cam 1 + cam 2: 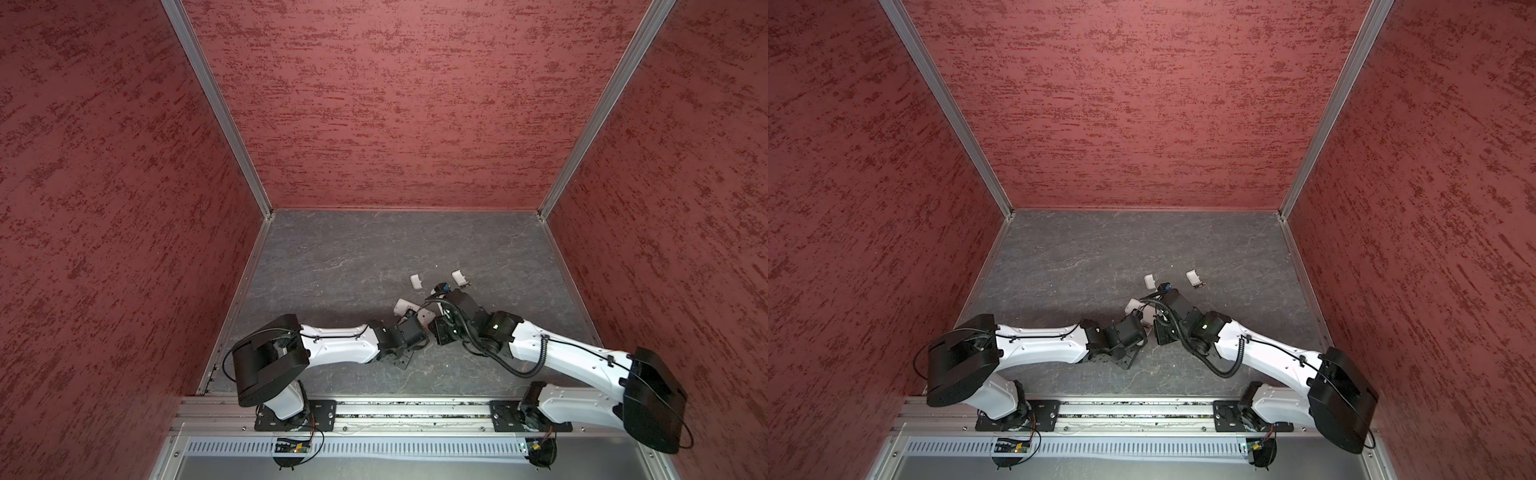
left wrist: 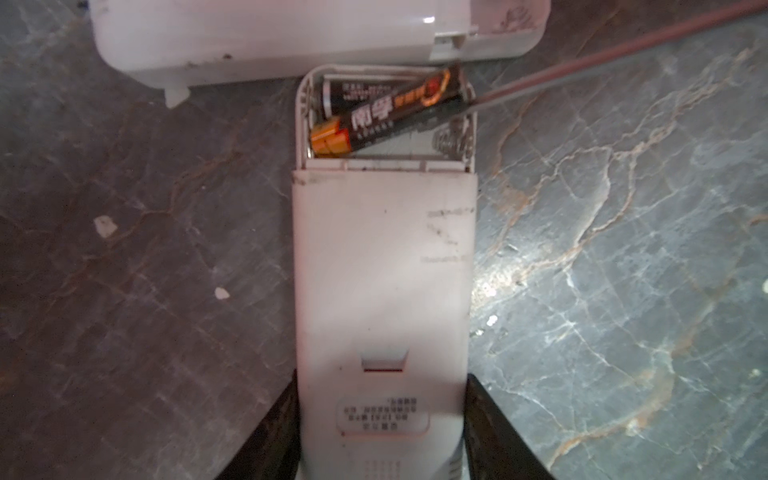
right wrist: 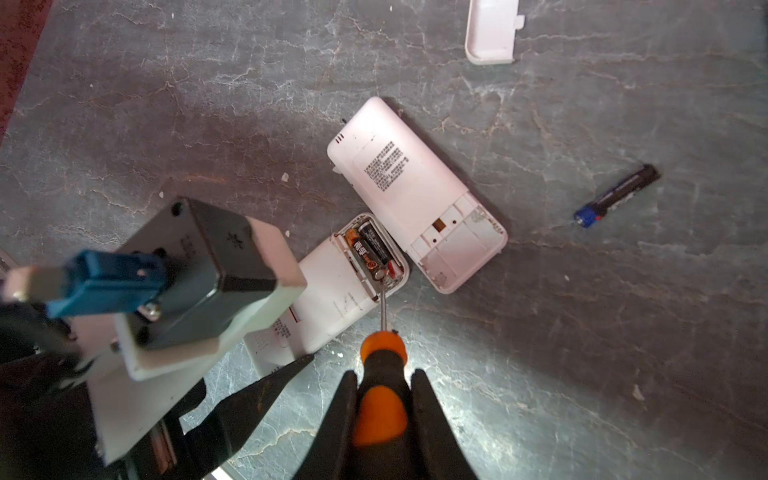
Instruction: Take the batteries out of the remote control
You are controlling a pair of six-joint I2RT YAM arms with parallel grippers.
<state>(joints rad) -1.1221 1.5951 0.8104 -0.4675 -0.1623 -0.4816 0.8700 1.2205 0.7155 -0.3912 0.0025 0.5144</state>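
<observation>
Both arms reach inward, low over the grey marbled tabletop (image 3: 582,332), wrists nearly meeting mid-scene in both top views. The left arm (image 1: 340,345) lies almost level. The left pincer (image 2: 381,376) clamps the white plastic remote control (image 2: 382,270) by its long edges at one end, back face up. The right arm (image 1: 561,349) angles in from the opposite side. The right pincer (image 3: 382,378) is closed on the handle of the orange-and-black screwdriver (image 3: 382,399), whose thin shaft points away from the wrist, tip inside the open battery bay.

Around:
- A second white remote (image 3: 415,195), back up and bay empty, lies just beside the held remote's open end, angled across it.
- Two white battery covers (image 1: 415,281) lie beyond, apart from each other.
- The left wrist camera block (image 3: 199,270) hides part of the held remote in the right wrist view.

Two black batteries (image 2: 353,89) sit in the bay, at the end far from the left pincer, long axes crosswise to the remote. One lies flat. The orange-ended battery (image 2: 395,112) lies skewed, orange end down, other end raised by the spring, at the screwdriver tip. A blue-ended loose battery (image 3: 615,197) lies flat on the tabletop, well apart from both remotes.
</observation>
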